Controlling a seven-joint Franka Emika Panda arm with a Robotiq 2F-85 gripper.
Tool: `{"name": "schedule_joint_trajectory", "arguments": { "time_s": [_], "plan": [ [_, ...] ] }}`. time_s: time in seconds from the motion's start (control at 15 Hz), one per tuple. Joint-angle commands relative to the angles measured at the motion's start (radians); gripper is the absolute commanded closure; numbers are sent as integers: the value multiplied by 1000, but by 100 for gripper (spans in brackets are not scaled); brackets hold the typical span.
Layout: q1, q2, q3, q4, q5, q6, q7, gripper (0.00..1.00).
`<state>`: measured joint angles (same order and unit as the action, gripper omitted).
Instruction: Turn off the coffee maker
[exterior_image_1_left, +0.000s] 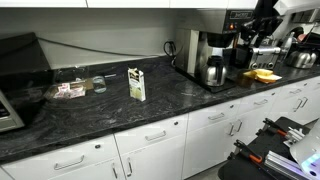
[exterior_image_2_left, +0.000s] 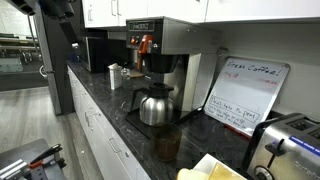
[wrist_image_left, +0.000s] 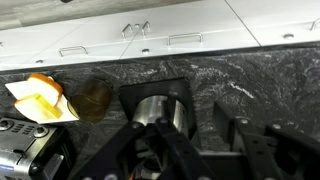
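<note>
The black and steel coffee maker (exterior_image_1_left: 208, 48) stands at the back of the dark stone counter, with a steel carafe (exterior_image_1_left: 213, 71) on its plate. In an exterior view it shows from the side (exterior_image_2_left: 162, 55), with a red-lit switch (exterior_image_2_left: 143, 43) on its front. My gripper (exterior_image_1_left: 247, 48) hangs just beside the machine, above the counter. In the wrist view its two dark fingers (wrist_image_left: 200, 150) are spread apart and empty, looking down on the carafe (wrist_image_left: 155, 110) and the machine's base. It touches nothing.
Slices of bread (wrist_image_left: 40, 97), a brown glass (wrist_image_left: 93, 100) and a toaster (wrist_image_left: 25, 150) stand beside the machine. A whiteboard (exterior_image_2_left: 245, 95) leans on the wall. A carton (exterior_image_1_left: 136, 83), a jar (exterior_image_1_left: 97, 84) and a microwave (exterior_image_1_left: 20, 60) are further along.
</note>
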<state>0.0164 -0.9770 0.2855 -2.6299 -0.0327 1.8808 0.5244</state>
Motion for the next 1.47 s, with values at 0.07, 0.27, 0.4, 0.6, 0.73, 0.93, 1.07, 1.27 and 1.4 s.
{"name": "schedule_joint_trajectory", "arguments": {
  "time_s": [0.07, 0.27, 0.4, 0.6, 0.73, 0.93, 1.07, 1.27, 1.4],
  "plan": [
    [-60, -74, -51, -58, 29, 157, 48, 90],
    [-101, -96, -75, -103, 25, 277, 61, 100],
    [-127, -88, -92, -127, 17, 366, 44, 100],
    [-152, -68, -112, -152, 14, 490, 9, 100],
    [-167, -47, -117, -145, 16, 543, -12, 100],
    [-177, -41, -123, -148, 20, 606, -37, 100],
    [-186, -38, -121, -148, 15, 628, -49, 100],
    [-191, -17, -124, -148, 15, 668, -70, 100],
    [-197, 0, -128, -148, 13, 708, -83, 100]
  ]
}}
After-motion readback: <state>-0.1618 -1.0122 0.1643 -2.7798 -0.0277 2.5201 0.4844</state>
